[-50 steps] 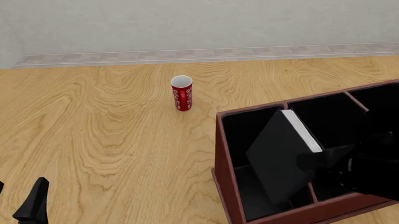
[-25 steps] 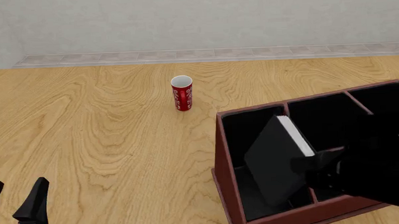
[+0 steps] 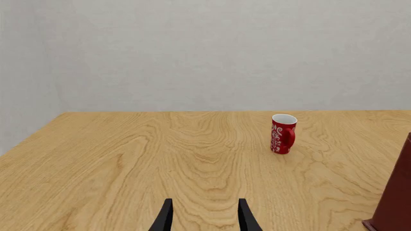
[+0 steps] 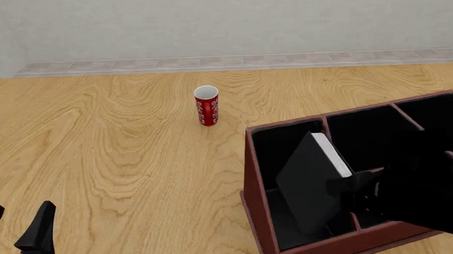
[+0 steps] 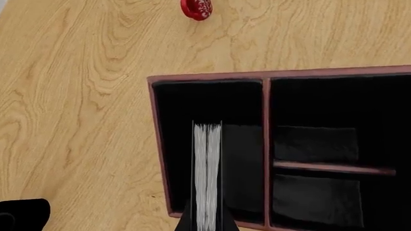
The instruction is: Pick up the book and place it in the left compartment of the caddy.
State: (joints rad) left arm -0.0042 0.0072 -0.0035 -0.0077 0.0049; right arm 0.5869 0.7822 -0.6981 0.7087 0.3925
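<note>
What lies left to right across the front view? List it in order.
Black left hand → red-and-white cup → dark reddish-brown caddy's left wall → tilted black book with white page edges → black right hand.

light: even, diffuse, bright, no clear source | shadows: faint, soft under cup (image 4: 206,105) | glare: none | caddy (image 4: 253,182) interior near-black, detail lost | focus: sharp in all views, no blur, no edge distortion
</note>
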